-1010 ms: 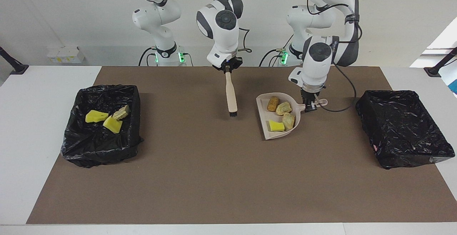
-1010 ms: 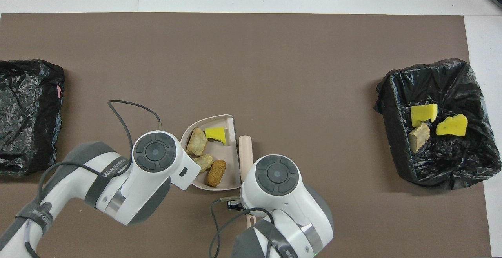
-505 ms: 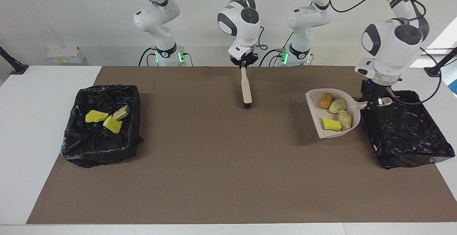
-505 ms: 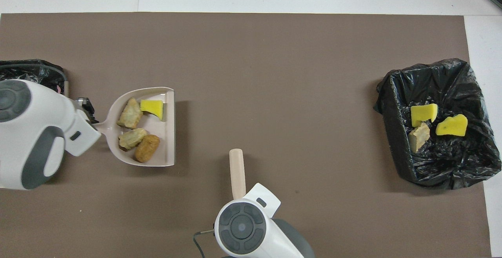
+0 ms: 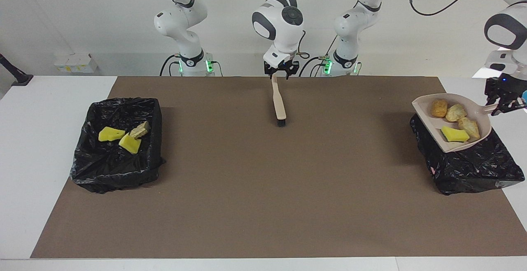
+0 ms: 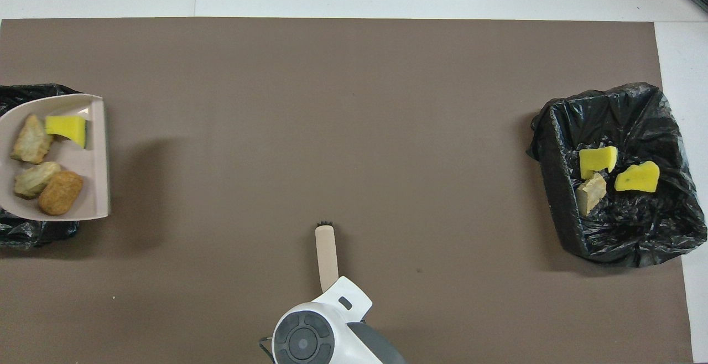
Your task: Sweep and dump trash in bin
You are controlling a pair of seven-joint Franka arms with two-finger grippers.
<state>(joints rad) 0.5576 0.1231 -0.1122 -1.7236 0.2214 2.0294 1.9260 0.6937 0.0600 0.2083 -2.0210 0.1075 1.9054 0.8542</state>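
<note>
Above a black-lined bin (image 5: 473,168), a beige plastic dustpan (image 5: 431,126) is clenched by the left claw (image 5: 504,100); the right claw's state cannot be told.

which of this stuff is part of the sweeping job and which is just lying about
Job: dustpan, four scraps in it, brush, bin under it, second bin with three scraps.
Lying about: white box by the wall, black mount.
</note>
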